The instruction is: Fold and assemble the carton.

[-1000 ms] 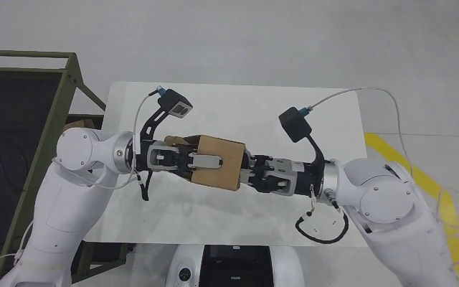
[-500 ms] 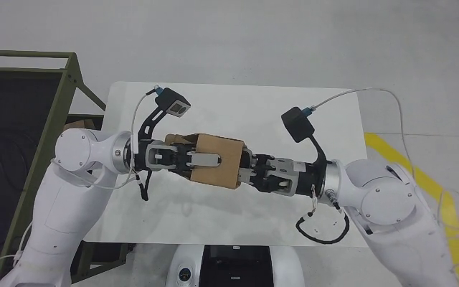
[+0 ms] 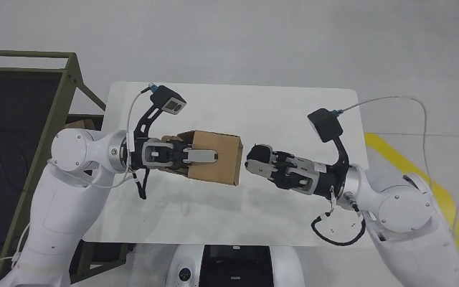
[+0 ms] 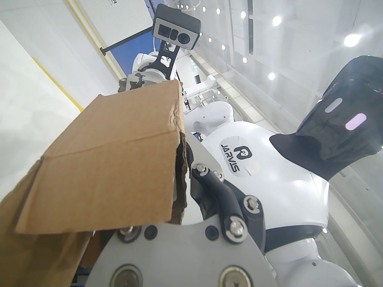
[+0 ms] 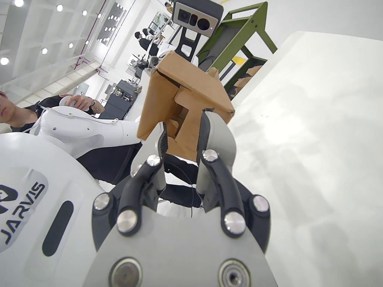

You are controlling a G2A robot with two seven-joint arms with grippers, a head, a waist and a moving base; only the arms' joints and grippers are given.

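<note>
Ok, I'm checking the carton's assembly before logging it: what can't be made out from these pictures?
The carton end held by the left pincer: top view, covered by the pincer and the carton's top.
Left pincer's fingertips: left wrist view, behind the carton.
Underside of the carton, and whether it touches the table: top view, hidden by the carton itself.
Part of the flap end: right wrist view, overlapped by the right pincer.
</note>
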